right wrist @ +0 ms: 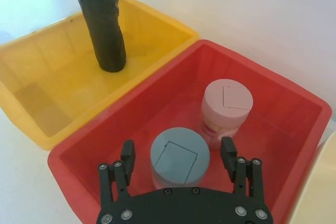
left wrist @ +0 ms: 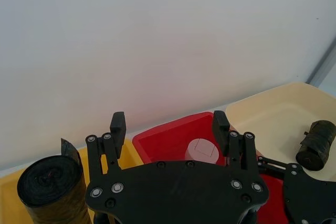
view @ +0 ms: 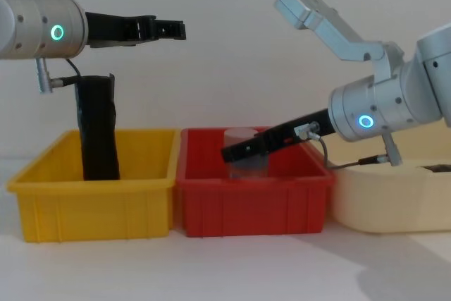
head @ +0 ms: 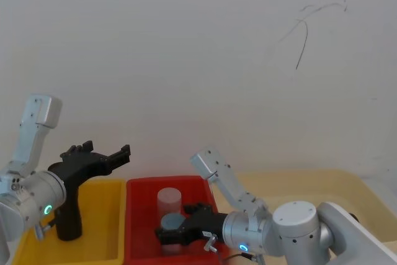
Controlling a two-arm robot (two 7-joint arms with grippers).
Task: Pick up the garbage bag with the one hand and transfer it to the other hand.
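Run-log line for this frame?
left gripper: open, above yellow bin | right gripper: open, over red bin | crinkly black plastic garbage bag roll: lying in cream bin, ungrasped

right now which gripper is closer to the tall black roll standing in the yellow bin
Left. The left gripper hangs open above the yellow bin, just beside the top of the garbage bag. The right gripper is open, down inside the red bin, one bin away.

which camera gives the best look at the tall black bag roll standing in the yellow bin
The chest view: the garbage bag stands upright, seen from the side, all but its foot. The head view hides part of it behind the left arm, the left wrist view shows its top, the right wrist view its lower part.
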